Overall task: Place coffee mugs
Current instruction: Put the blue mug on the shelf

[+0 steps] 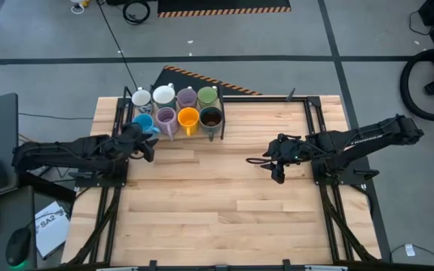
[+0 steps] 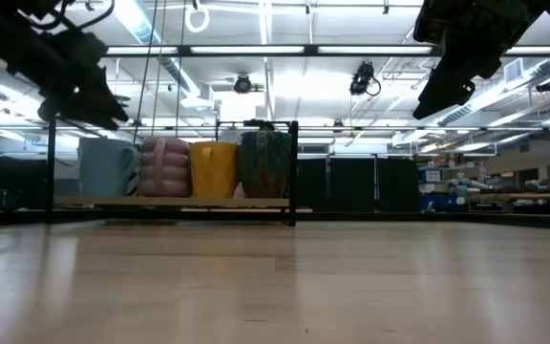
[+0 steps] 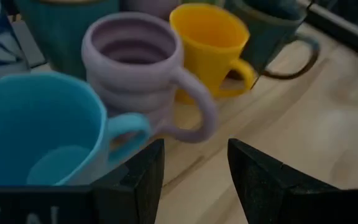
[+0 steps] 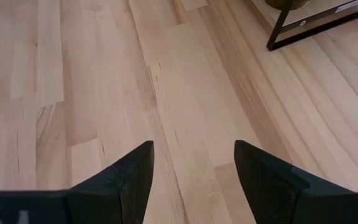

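Blue mug [image 3: 39, 134] awaits grasping: left gripper [image 3: 194, 177] beside it, jaws released, must close in; right gripper [image 4: 194, 177] idles released.

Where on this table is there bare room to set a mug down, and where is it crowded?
The table's bare wood runs between the left claw and the right claw, and across the whole near half. It is crowded at the far left, where the mugs stand packed in two rows on the black rack.
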`<action>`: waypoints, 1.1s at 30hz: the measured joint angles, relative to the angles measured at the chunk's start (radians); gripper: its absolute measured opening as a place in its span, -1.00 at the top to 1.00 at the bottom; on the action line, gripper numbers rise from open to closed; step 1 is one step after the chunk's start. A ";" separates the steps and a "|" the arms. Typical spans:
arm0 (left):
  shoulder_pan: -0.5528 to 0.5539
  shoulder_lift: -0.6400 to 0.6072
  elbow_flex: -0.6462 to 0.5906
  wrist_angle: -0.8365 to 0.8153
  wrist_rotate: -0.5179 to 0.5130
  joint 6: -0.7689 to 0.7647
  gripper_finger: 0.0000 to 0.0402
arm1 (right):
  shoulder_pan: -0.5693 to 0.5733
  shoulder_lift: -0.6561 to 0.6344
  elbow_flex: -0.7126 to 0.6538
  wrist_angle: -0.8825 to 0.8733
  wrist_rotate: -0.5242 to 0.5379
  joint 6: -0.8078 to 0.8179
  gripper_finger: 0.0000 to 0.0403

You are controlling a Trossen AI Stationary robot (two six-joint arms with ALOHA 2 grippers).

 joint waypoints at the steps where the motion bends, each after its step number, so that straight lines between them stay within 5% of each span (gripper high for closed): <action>1: 0.000 0.001 0.013 0.000 0.002 -0.003 0.09 | 0.000 0.000 0.000 0.000 0.000 0.000 -0.14; 10: 0.074 0.139 0.167 -0.081 -0.064 -0.006 0.09 | 0.000 0.000 0.000 0.002 0.000 -0.002 -0.14; 18: 0.272 0.373 0.386 -0.336 0.068 0.011 0.09 | 0.000 0.000 0.000 0.002 0.001 -0.020 -0.14; 26: 0.470 0.530 0.519 -0.410 0.303 0.112 0.09 | 0.000 0.000 0.000 0.002 0.001 -0.030 -0.14; 33: 0.544 0.668 0.555 -0.463 0.327 0.164 0.09 | 0.000 0.000 0.000 0.002 0.002 -0.046 -0.14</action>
